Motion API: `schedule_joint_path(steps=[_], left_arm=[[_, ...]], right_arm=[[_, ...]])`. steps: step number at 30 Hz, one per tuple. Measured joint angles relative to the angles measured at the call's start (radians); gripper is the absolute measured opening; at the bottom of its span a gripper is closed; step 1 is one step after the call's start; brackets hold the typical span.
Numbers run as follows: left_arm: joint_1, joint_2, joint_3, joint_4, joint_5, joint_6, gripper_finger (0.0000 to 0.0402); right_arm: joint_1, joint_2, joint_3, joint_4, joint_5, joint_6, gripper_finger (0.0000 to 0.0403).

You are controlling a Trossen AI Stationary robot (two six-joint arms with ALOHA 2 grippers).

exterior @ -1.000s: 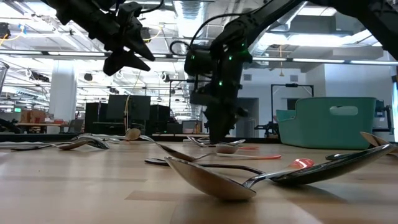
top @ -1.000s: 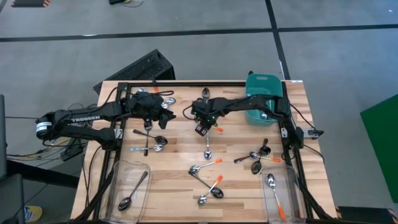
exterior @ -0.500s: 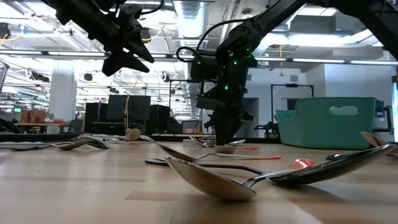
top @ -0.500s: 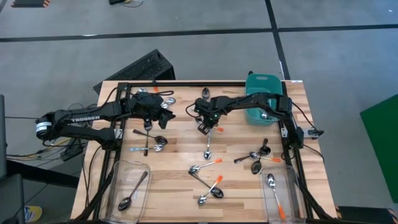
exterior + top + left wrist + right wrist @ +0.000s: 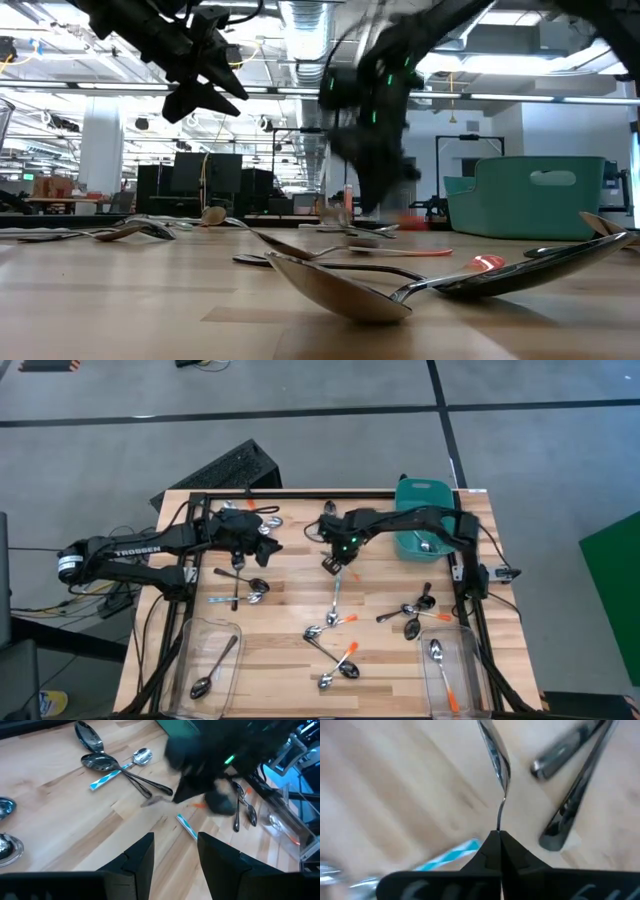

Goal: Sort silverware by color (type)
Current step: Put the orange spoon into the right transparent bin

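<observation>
Several small spoons lie scattered on the wooden table (image 5: pixel 290 575), some with orange handles (image 5: pixel 348 620), some light blue (image 5: pixel 225 599), some plain dark metal (image 5: pixel 395 615). My right gripper (image 5: pixel 333 562) is near the middle of the table's far half. In the right wrist view it (image 5: pixel 499 836) is shut on a thin metal spoon (image 5: pixel 495 750). My left gripper (image 5: pixel 262 546) hangs open and empty above the far left part, its fingers (image 5: pixel 135 857) apart over some spoons. My right gripper pinches the spoon's thin metal stem (image 5: pixel 501 817) between its two fingertips, just behind the bowl. The bowl (image 5: pixel 494 747) sticks out to one side of the fingertips, crosswise to the fingers. The handle's orange end shows on the other side of the fingers.
A teal tub (image 5: pixel 425 520) stands at the far right. One clear bin (image 5: pixel 205 660) at the near left holds a dark spoon. Another (image 5: pixel 450 670) at the near right holds an orange-handled one. Dark spoons (image 5: pixel 250 515) cluster at the far left.
My right gripper has risen from the table top and gone a little toward the table's right edge. It moves fast enough to blur in the low view.
</observation>
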Motion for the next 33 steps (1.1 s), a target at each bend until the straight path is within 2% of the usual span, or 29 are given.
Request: schedule_joint_path(steps=[10, 17, 23, 28, 33], left_arm=[[-0.025, 0.000, 0.000, 0.001, -0.117, 0.025, 0.0138], [-0.025, 0.000, 0.000, 0.078, -0.177, 0.077, 0.0138], [-0.025, 0.000, 0.000, 0.221, -0.247, 0.153, 0.0138], [-0.024, 0.000, 0.000, 0.244, -0.263, 0.201, 0.0138], [-0.024, 0.000, 0.000, 0.241, -0.266, 0.216, 0.0138]], right_arm=[[0.055, -0.308, 0.004, -0.228, 0.016, 0.072, 0.0006], [0.182, -0.438, 0.004, -0.541, 0.139, 0.209, 0.0006], [0.326, -0.529, 0.004, -0.755, 0.216, 0.463, 0.0006], [0.514, -0.622, -0.024, -0.758, 0.201, 0.747, 0.0006], [0.774, -0.668, -0.077, -0.755, 0.172, 1.072, 0.0006]])
